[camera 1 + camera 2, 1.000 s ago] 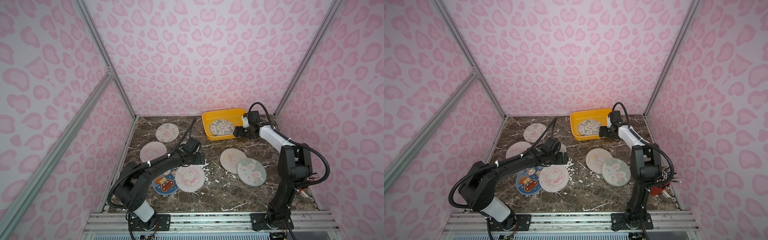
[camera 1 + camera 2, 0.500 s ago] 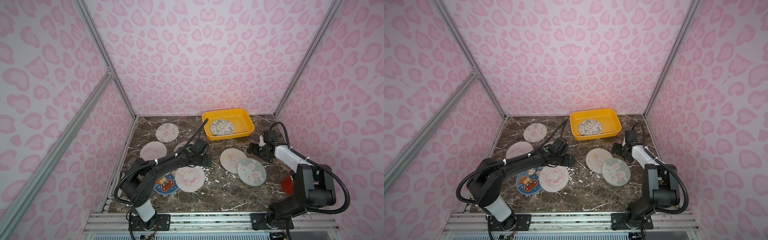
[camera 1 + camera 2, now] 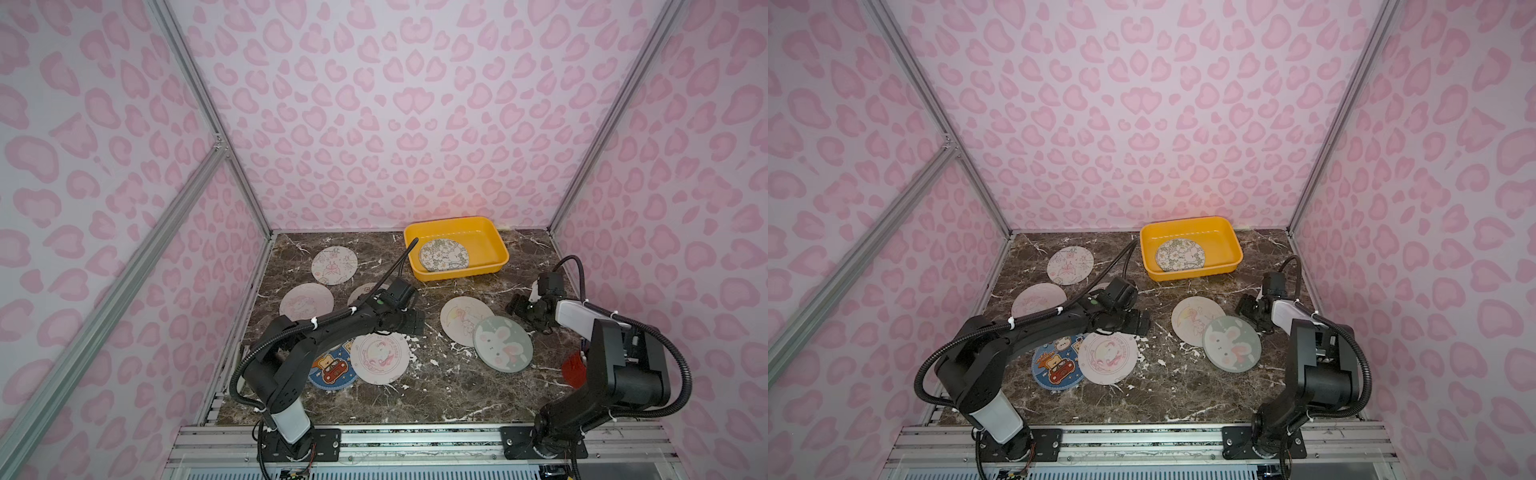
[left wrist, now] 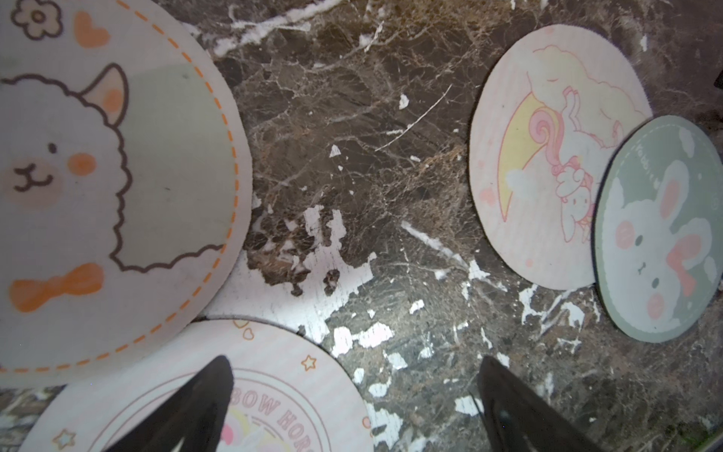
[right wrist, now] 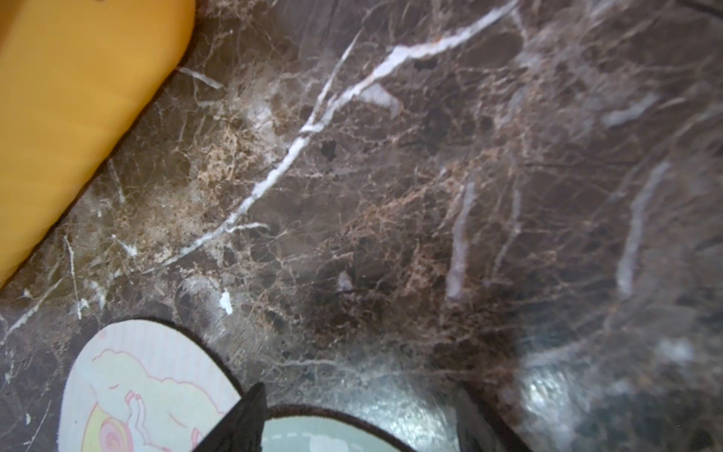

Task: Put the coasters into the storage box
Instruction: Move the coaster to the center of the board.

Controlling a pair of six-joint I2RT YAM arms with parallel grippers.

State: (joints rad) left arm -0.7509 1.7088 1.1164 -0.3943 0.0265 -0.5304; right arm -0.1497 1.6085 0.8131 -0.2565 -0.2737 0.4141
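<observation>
Right gripper (image 3: 515, 308), jaws apart and empty, hangs beside the grey coaster (image 3: 503, 349), which overlaps a pale coaster (image 3: 459, 316). Left gripper (image 3: 412, 322) gapes wide over the pink coaster (image 3: 380, 358) edge. Box (image 3: 449, 223) at the back holds a floral coaster (image 3: 444, 255). Recommended: pinch the grey rim where it rides raised.

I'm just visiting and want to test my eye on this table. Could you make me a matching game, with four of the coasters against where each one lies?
Coasters:
1. floral coaster
2. rabbit coaster
3. blue-rimmed coaster
4. butterfly coaster

Places:
A. partly under the horse coaster
B. on the bare table, nearest the back wall
C. inside the storage box
D. overlapping the moon coaster

Pairs: 1-C, 2-D, 3-A, 4-B.
</observation>
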